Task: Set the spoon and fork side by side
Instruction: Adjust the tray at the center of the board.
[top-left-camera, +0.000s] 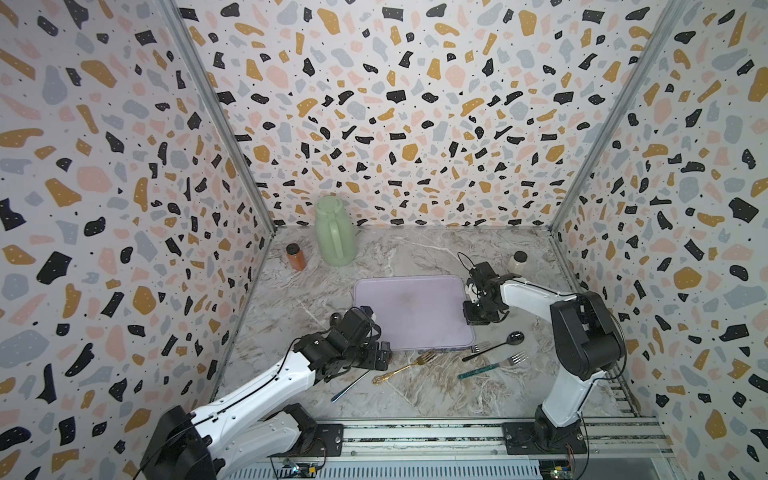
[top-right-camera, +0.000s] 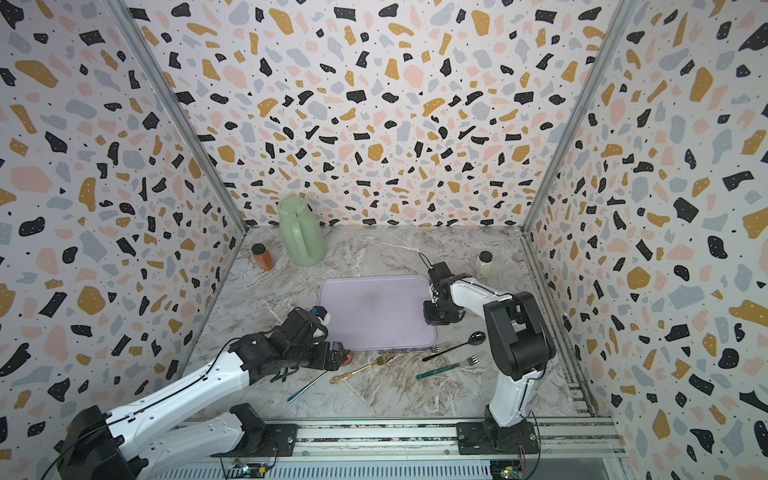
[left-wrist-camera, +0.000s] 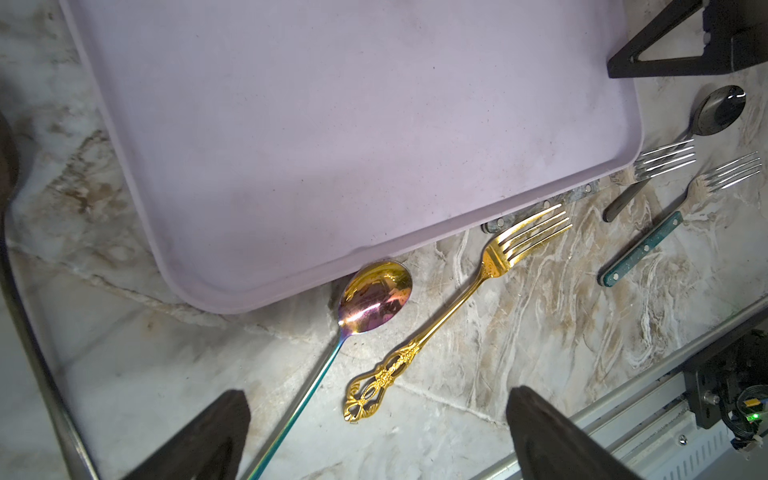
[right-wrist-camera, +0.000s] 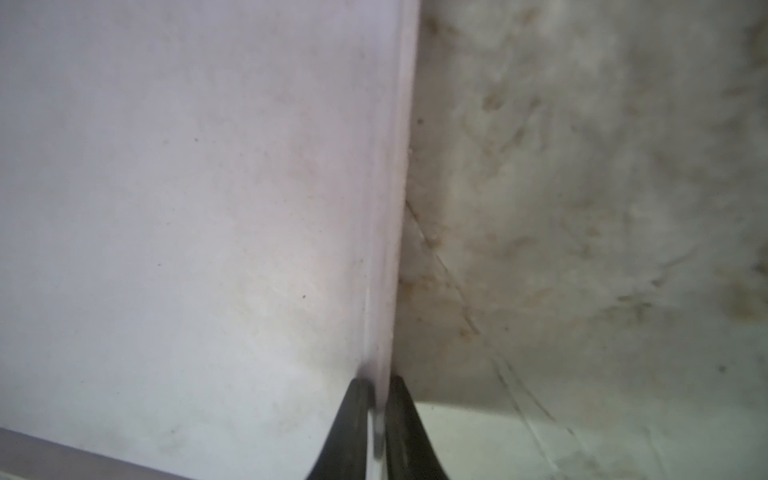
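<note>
Left pincer (left-wrist-camera: 378, 390), jaws wide apart and empty, above the rainbow spoon (left-wrist-camera: 376, 297) and gold fork (left-wrist-camera: 494, 262). These lie near each other, roughly parallel, on the table (left-wrist-camera: 540, 311) just beside the tray (left-wrist-camera: 332, 124). Right pincer (right-wrist-camera: 376, 380) clamped on the tray's rim. Pairing judged nearly done; closer alignment left. Count: three spoons, one a black spoon (left-wrist-camera: 721, 110); three forks, including a steel fork (left-wrist-camera: 665, 158) and a green-handled fork (left-wrist-camera: 648, 249); one tray

Left end effector (left-wrist-camera: 378, 395) wide (right end effector (right-wrist-camera: 377, 380) tight)

Terrazzo-print walls (top-left-camera: 374, 104) around marbled tabletop (top-left-camera: 415, 395)
</note>
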